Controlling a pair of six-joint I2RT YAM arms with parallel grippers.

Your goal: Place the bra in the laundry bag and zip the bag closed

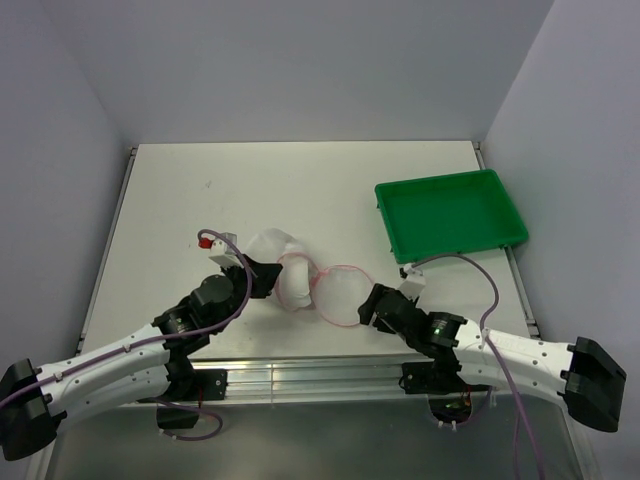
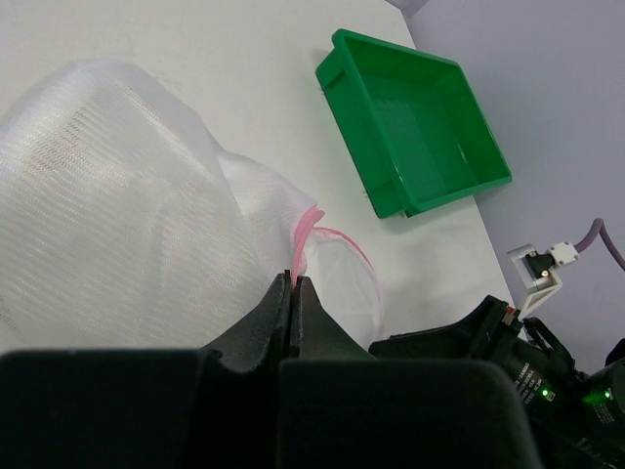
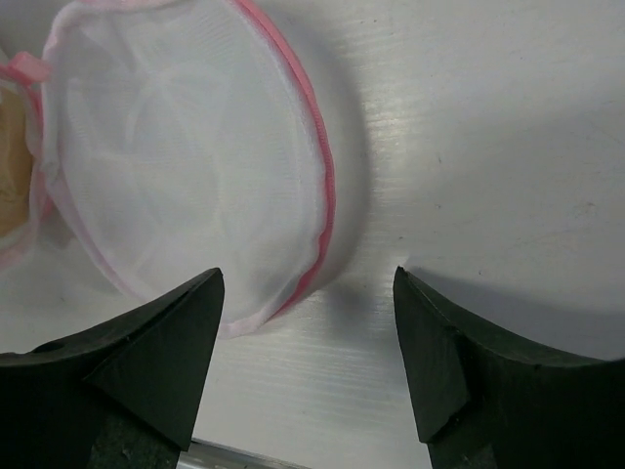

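**Bag pinched on the left, open fingers waiting on the right**

Left gripper (image 2: 296, 286) is fully closed, its two fingertips pressed together on a fold of the pink zipper band (image 2: 307, 233). The laundry bag (image 1: 278, 258) lies directly ahead of these fingers on the table (image 1: 190, 190). Its white mesh dome swells up just past and left of the pinch point in the wrist view.

From the top camera the bag lies spread in two halves between the grippers. The domed half touches the left gripper, and a flatter, pink-rimmed half reaches toward the right one.

Right gripper (image 3: 308, 280) stands wide open and holds nothing. The rim of the flat half sits just ahead of its gap, closer to its left finger (image 3: 166, 342), not touching either tip.

A tan patch of the bra (image 3: 10, 181) shows at the far left of the right wrist view, beyond the flat half. How much of it sits inside the mesh cannot be told.

A green tray (image 1: 450, 215) sits well apart, beyond and right of the right gripper.
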